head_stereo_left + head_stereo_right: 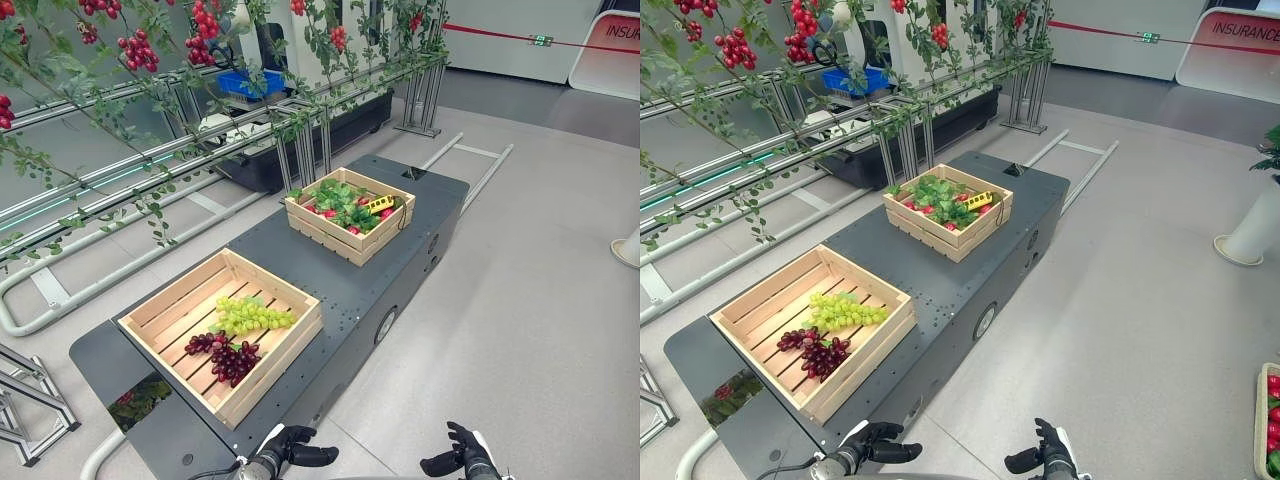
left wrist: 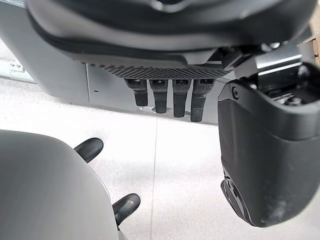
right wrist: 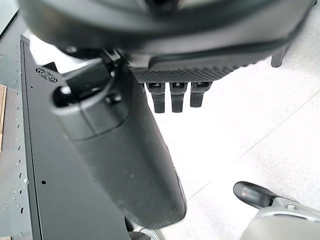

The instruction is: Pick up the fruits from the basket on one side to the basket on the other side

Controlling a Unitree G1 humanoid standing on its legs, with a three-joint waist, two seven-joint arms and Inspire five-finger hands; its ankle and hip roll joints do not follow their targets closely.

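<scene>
On the dark grey platform (image 1: 290, 255) stand two wooden crates, well apart. The near crate (image 1: 170, 300) holds a bunch of green grapes (image 1: 250, 316) with a bunch of purple grapes (image 1: 225, 357) just beside it, and the far crate (image 1: 335, 240) holds red fruits (image 1: 326, 213) among green leaves (image 1: 345, 198). Before the platform's near end, the left hand (image 1: 285, 447) and the right hand (image 1: 462, 455) hang empty, each with its fingers (image 2: 170, 97) straight and its thumb held away from them.
</scene>
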